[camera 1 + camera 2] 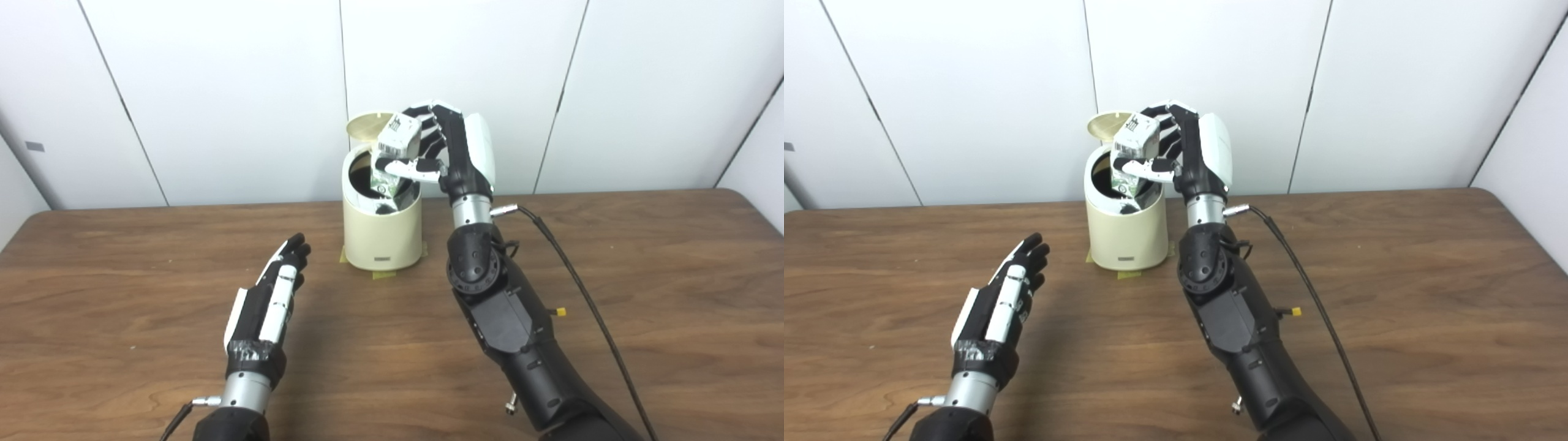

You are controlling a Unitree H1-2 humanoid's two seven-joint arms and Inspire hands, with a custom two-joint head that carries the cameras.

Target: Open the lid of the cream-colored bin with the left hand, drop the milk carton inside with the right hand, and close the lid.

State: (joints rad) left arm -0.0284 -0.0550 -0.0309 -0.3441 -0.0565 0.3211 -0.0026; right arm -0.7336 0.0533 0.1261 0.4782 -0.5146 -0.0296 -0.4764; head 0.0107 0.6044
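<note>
One step of three looks done: the lid of the cream-colored bin stands tipped up at the back, and the dark mouth is wide open. Now the second step is in play. The right hand has its fingers wrapped around the milk carton, holding it tilted right above the opening, lower end dipping at the rim, not yet let go. The left hand hovers low over the tabletop in front and to the left of the bin, fingers straight and holding nothing, well apart from the lid. Left to do, by my reckoning: release the carton into the bin, then bring that lid down
</note>
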